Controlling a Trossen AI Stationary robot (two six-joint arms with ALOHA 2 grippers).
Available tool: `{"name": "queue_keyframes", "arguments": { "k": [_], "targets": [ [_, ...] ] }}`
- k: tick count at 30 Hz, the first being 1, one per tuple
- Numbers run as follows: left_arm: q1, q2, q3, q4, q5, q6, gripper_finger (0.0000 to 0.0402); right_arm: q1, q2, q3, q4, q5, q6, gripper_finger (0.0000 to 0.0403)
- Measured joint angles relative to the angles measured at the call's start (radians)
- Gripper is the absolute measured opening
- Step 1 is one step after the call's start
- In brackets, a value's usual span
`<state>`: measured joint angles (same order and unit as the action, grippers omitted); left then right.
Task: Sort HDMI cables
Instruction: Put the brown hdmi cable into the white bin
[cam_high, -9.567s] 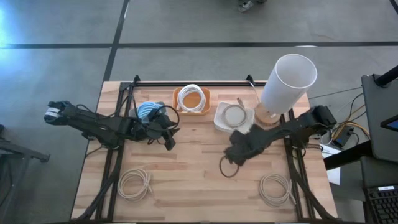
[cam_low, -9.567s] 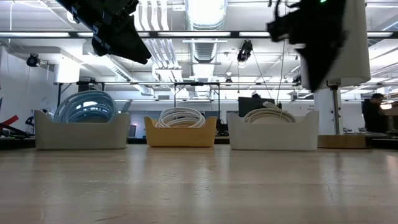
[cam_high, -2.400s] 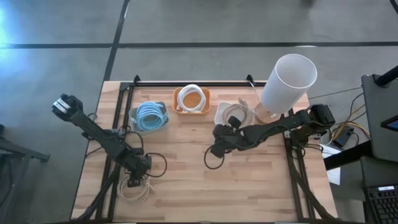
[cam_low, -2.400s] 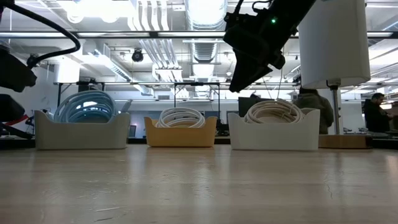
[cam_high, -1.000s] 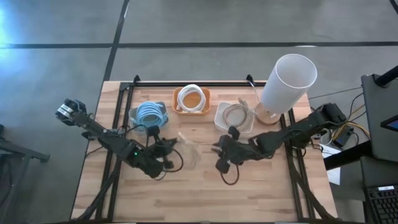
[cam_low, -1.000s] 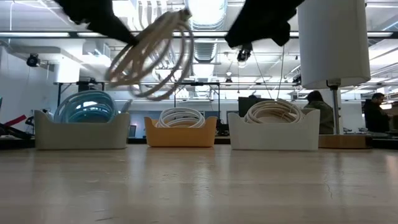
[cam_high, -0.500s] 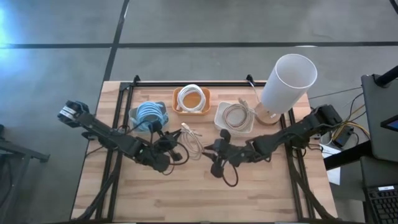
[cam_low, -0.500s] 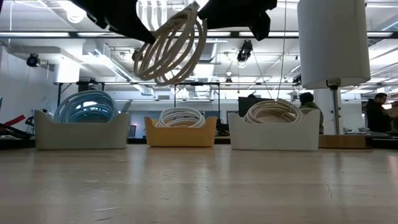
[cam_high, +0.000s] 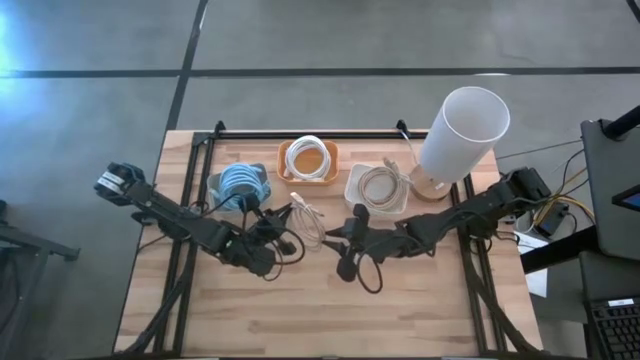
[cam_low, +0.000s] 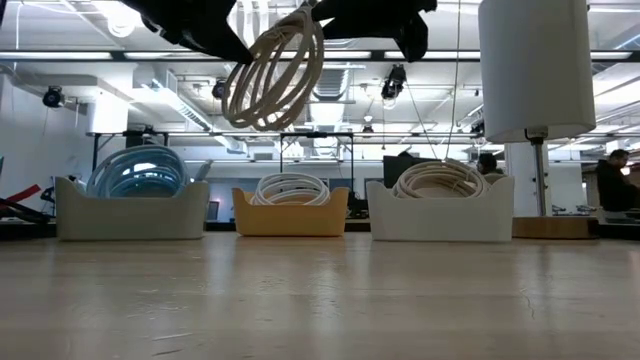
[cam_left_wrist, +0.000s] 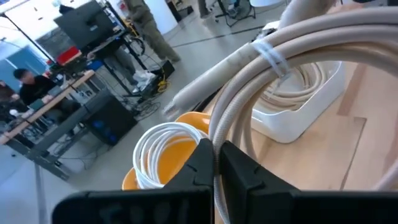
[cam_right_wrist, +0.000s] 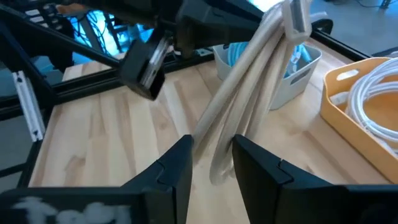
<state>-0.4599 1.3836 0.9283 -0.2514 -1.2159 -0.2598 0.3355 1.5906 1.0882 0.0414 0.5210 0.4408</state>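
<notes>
Two pincers meet at one beige cable coil (cam_high: 311, 226) above the desk (cam_high: 420, 310). The left pincer (cam_left_wrist: 214, 163) pinches it for a handover. The right pincer (cam_right_wrist: 211, 158), fingers spread, straddles its strands without gripping yet.

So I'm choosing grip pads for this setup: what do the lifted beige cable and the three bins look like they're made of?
The beige cable coil, held in the left gripper, looks like matte, braided fabric sheathing, bound with a thin clear tie. The orange bin and both white bins look like moulded plastic, satin and uniform in colour, with rounded corners. All judged by appearance only.
</notes>
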Motion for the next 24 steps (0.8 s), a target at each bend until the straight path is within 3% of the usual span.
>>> {"name": "queue_keyframes", "arguments": {
  "k": [6,24],
  "targets": [
    [0.004,0.034,0.000,0.004,-0.054,0.023,0.0008,-0.024,0.000,0.000,-0.001,-0.002,0.000,0.0107],
    [0.004,0.052,0.002,0.046,-0.071,0.037,0.0009,-0.048,0.000,0.000,0.003,0.006,-0.009,0.0119]
  ]
}}
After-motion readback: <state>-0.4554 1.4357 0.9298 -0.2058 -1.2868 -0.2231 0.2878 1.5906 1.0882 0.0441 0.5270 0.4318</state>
